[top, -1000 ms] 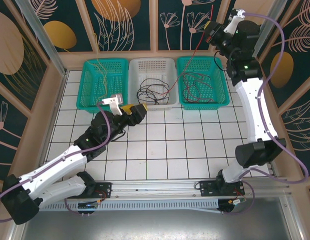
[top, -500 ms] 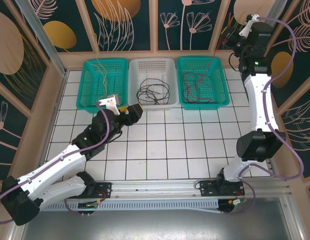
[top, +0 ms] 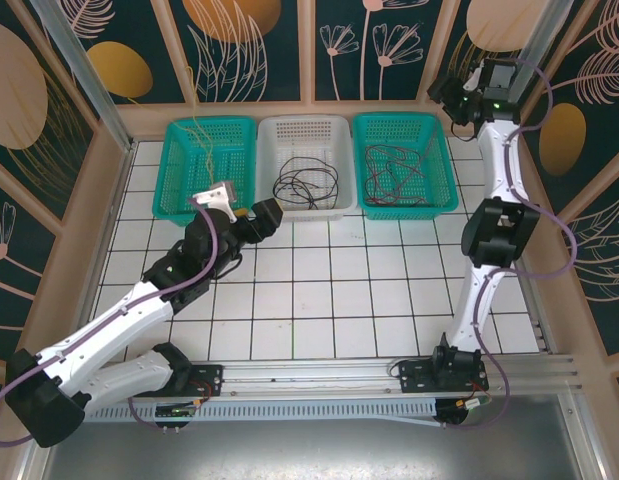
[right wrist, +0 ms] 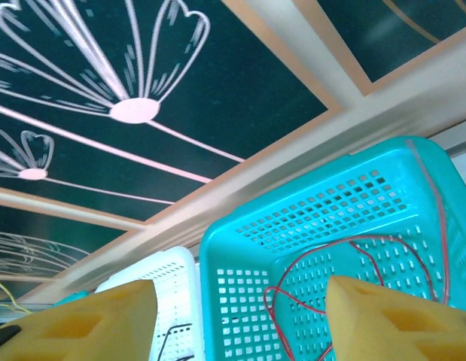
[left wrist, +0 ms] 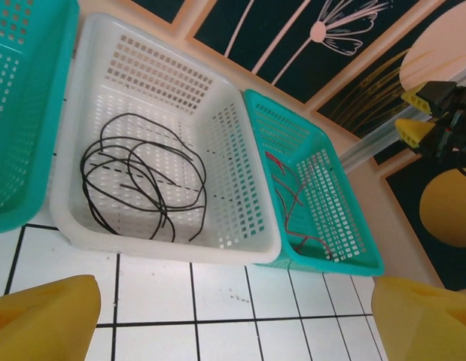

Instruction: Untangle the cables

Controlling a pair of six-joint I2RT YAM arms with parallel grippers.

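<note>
Three baskets sat in row along far edge of tiled table (top: 339, 290), sides touching or nearly so. Teal basket (top: 167, 175) on left, white basket (top: 304, 130) in middle, second teal basket (top: 399, 122) on right. All perforated, rectangular, upright. White tiles with dark grid lines ran toward near edge. Wooden border (top: 289, 108) framed table behind baskets. Dark wall panels (top: 339, 45) beyond carried pale flower outlines and orange discs. Metal rail (top: 309, 375) lay across near edge.
</note>
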